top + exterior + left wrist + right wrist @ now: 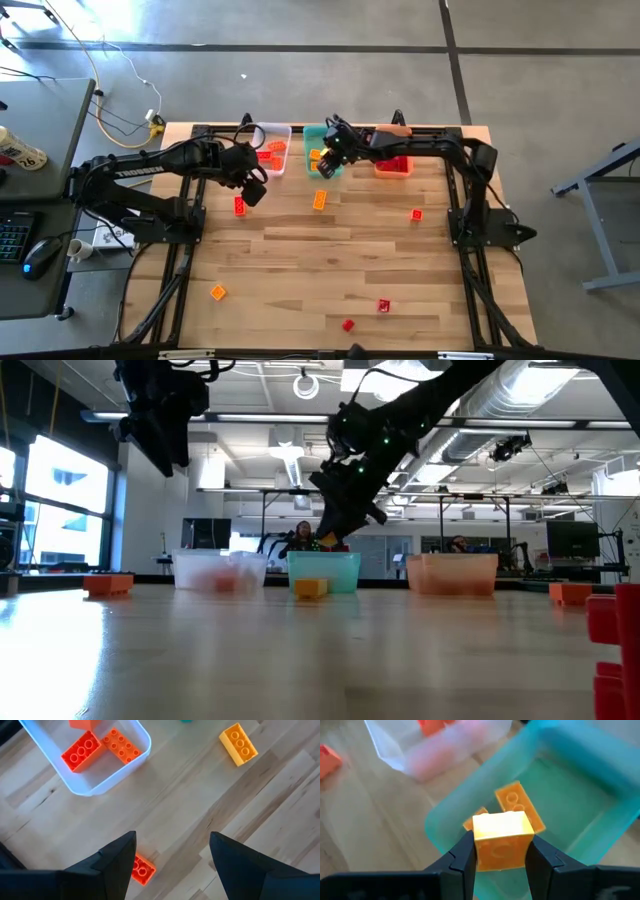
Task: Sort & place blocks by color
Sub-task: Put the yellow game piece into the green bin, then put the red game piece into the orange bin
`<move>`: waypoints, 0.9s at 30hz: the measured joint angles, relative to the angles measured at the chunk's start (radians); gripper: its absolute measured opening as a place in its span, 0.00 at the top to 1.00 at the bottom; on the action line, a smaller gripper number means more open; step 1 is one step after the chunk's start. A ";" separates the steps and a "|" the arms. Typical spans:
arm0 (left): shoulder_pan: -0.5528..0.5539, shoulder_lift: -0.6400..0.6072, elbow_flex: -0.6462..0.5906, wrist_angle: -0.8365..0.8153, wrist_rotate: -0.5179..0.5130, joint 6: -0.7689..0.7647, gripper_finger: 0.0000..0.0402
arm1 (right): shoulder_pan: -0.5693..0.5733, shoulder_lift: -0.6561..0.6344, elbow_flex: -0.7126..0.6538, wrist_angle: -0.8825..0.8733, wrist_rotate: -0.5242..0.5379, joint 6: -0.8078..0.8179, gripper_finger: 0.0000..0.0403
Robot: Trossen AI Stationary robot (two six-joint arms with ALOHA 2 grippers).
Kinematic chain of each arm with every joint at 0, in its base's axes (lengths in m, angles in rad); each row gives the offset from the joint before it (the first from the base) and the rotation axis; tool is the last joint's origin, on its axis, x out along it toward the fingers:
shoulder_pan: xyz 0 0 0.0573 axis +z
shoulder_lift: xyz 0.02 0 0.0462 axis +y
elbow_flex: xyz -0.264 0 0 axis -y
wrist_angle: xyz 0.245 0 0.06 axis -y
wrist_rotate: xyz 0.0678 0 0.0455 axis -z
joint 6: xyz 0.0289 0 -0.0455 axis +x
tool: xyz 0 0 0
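Note:
My right gripper (500,851) is shut on a yellow-orange block (501,839) above the teal bin (316,137), which has more yellow-orange blocks (521,809) lying in it. In the low view this gripper (336,538) hangs just over the bin (324,572). My left gripper (172,851) is open and raised above the table beside the clear bin (131,761). An orange-red block (143,869) lies flat on the wood just by one finger, untouched. The clear bin holds orange-red blocks (81,753). A yellow-orange block (239,743) lies on the table beyond. My right gripper pinches the yellow-orange block by two opposite side faces (479,851) between its two fingers, coming from above and pointing down. The block is lifted clear and held tilted over the teal bin's open top.
An orange bin (392,166) stands to the right of the teal one along the far edge. Loose blocks lie on the table: a red one (417,214) toward the right, an orange one (217,293) near left, two red ones (384,305) near the front edge.

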 joint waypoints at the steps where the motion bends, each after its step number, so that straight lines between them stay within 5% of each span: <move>1: 0.000 0.000 0.000 0.000 0.000 -0.003 0.41 | -0.006 0.006 0.000 -0.004 -0.009 0.000 0.74; 6: 0.000 0.000 0.000 0.000 0.001 -0.025 0.41 | -0.031 0.017 0.000 -0.015 -0.019 0.006 0.71; 16: 0.000 0.000 0.000 0.000 0.000 -0.025 0.41 | -0.050 0.006 0.000 -0.019 -0.051 -0.002 0.47; 27: 0.000 0.000 0.000 0.000 -0.006 -0.009 0.41 | -0.003 -0.142 0.001 -0.135 -0.075 0.087 0.44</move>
